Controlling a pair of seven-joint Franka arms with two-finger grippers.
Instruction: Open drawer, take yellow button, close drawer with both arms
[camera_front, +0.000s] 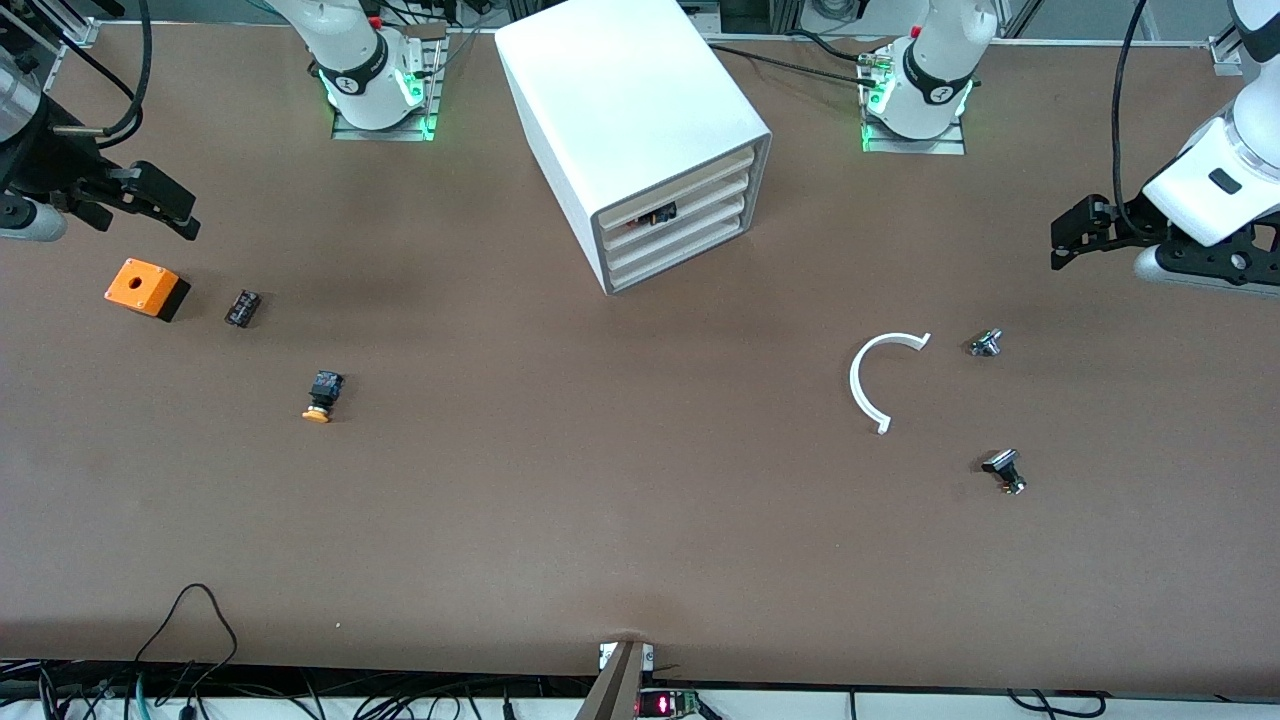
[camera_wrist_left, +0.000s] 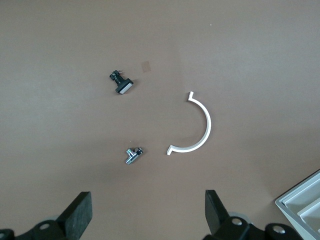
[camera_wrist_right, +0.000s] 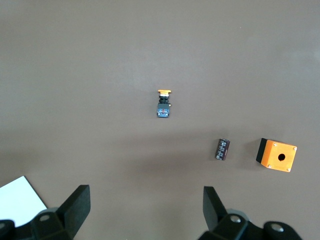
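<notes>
A brown table (camera_front: 640, 520) carries one white cabinet (camera_front: 620, 110) of four drawers, and the drawer (camera_front: 690, 192) on top looks shut or nearly so, with a dark part showing in the slot beneath it. The single button (camera_front: 322, 394) lies out on the table toward the right arm's end, so the task looks about done. The left pincer (camera_front: 1075, 240) and right pincer (camera_front: 165, 205) both hang with fingers apart over the table ends; also lying about are one orange box (camera_front: 145, 288), one small dark part (camera_front: 242, 307), one white arc (camera_front: 880, 378) and two metal-stemmed parts (camera_front: 985, 343).
</notes>
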